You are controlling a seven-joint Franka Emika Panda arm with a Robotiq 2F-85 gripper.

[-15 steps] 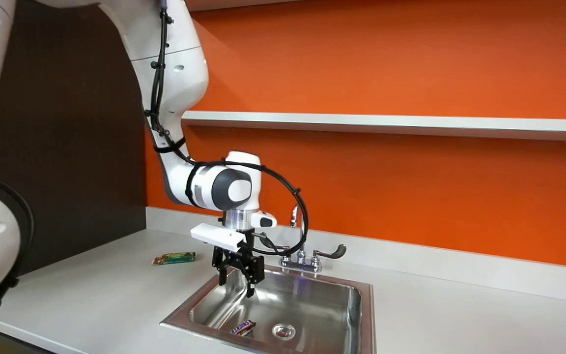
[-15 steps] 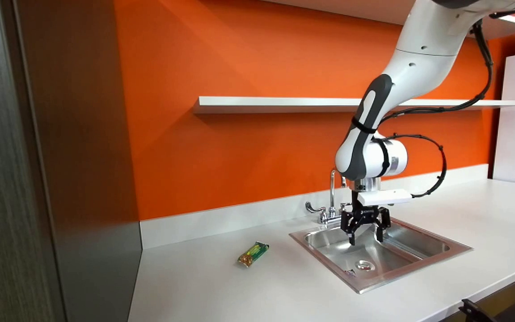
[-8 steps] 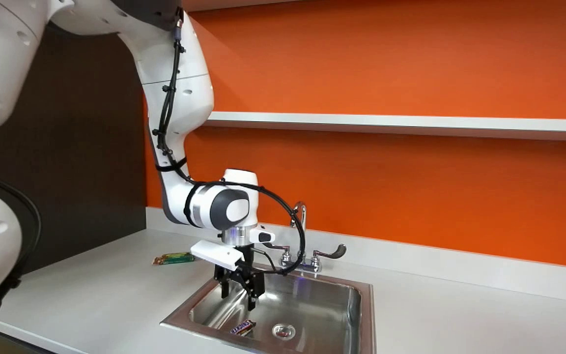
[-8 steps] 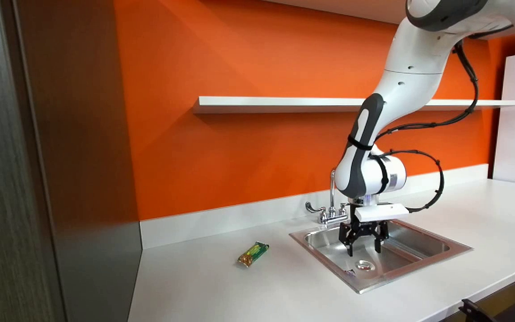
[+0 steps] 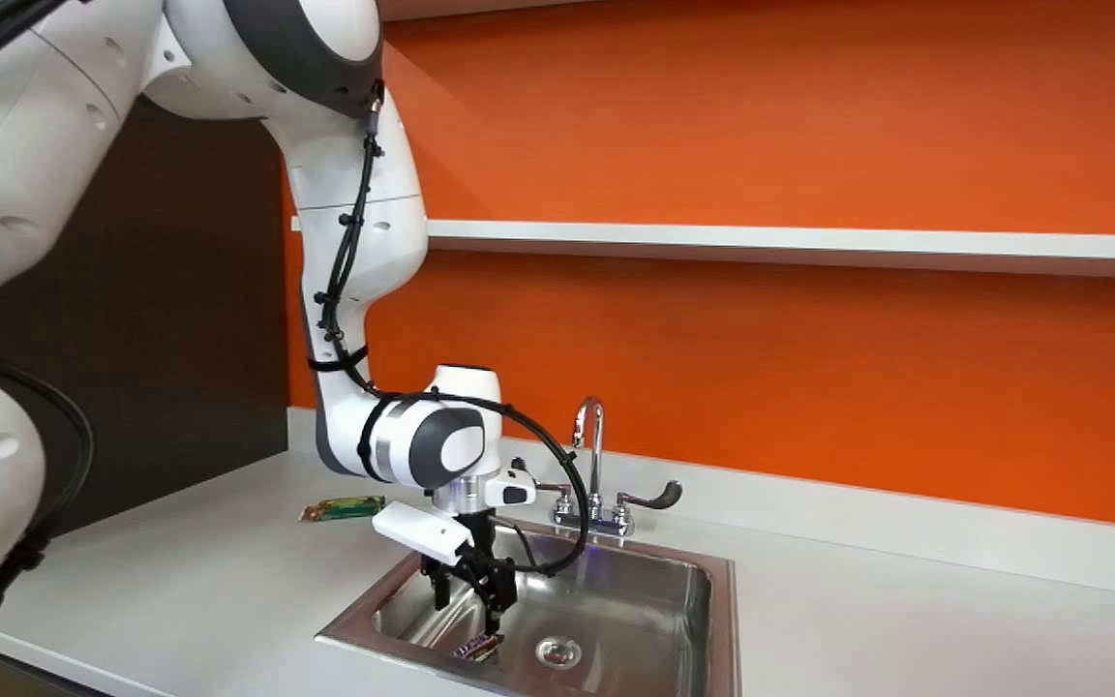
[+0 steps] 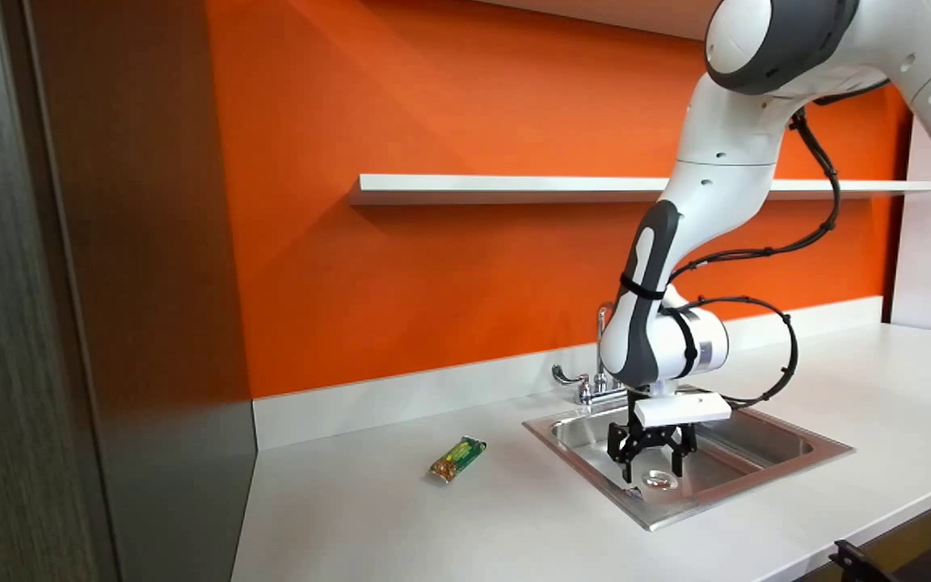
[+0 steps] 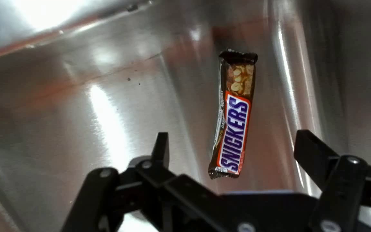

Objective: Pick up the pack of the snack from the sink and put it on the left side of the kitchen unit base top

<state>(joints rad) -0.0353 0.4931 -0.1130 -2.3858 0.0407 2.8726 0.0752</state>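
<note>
The pack of the snack, a brown Snickers bar point(image 7: 235, 122) with a red-edged white label, lies flat on the bottom of the sink point(image 7: 140, 106). It also shows in both exterior views point(image 5: 473, 648) point(image 6: 634, 492), partly behind a finger in an exterior view. My gripper point(image 7: 233, 145) is open and empty. Its fingers stand apart to either side of the bar's lower half in the wrist view, not touching it. In both exterior views the gripper point(image 5: 467, 616) point(image 6: 652, 474) points down inside the basin. The kitchen unit base top point(image 5: 906, 620) point(image 6: 401, 525) is white and surrounds the sink.
A green packet point(image 5: 343, 508) point(image 6: 458, 459) lies on the worktop beside the sink. A chrome two-handled tap point(image 5: 596, 474) point(image 6: 600, 364) stands behind the basin. The steel rim point(image 5: 724, 620) point(image 6: 744, 485) surrounds the gripper. A white wall shelf point(image 5: 809, 235) point(image 6: 514, 184) hangs above.
My gripper has come down steadily into the sink, closer to the snack bar, with its fingers staying apart. The bar and the green packet have not moved.
</note>
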